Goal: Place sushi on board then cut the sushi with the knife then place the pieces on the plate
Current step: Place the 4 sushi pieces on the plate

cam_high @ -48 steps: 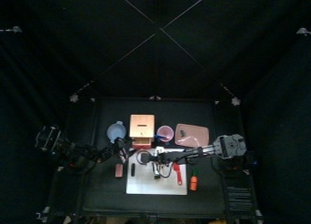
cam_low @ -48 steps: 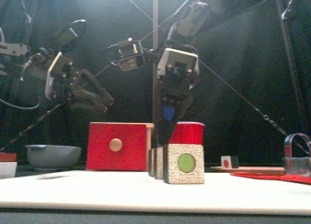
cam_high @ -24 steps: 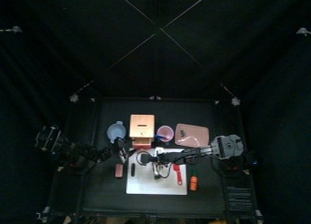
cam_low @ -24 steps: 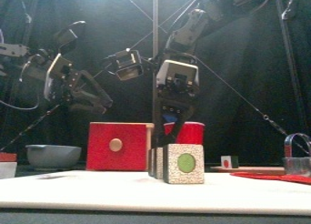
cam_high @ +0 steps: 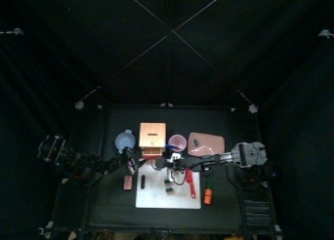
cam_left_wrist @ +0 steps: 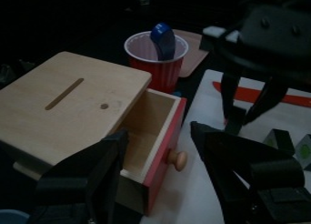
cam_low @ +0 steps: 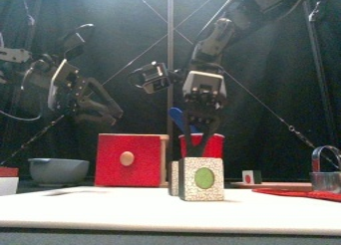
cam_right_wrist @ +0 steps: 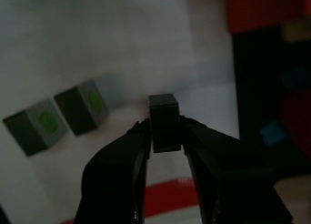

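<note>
Centrally placed toward the table's front edge: white cutting board (cam_high: 156, 198), carrying two sushi pieces (cam_right_wrist: 83, 105) side by side, touching or nearly so.

Right gripper (cam_right_wrist: 165, 129): clamped on a third, dark sushi block (cam_right_wrist: 165, 107), held in the air over the board, apart from the two pieces. Clamp and block plain only in the right wrist view; too small to tell in the top view. Front view: gives the height, with the jaws well above the board, and shows the pieces on the board as one pale face with a green centre.

Left gripper (cam_left_wrist: 158, 135): jaws spread wide, holding nothing, facing the wooden box (cam_left_wrist: 73, 96), near the board's left edge.

Left wrist and top views: red drawer front (cam_left_wrist: 165, 171) pulled partly out; flat and square when seen from the front.

Red cup (cam_left_wrist: 155, 64): just beside the box, toward the table's back edge, with the blue knife (cam_left_wrist: 161, 35) standing in it.

Pink tray (cam_high: 206, 143): beyond the cup, toward the table's right edge.

Blue-grey bowl (cam_low: 58, 170): beside the box, toward the table's left edge.
</note>
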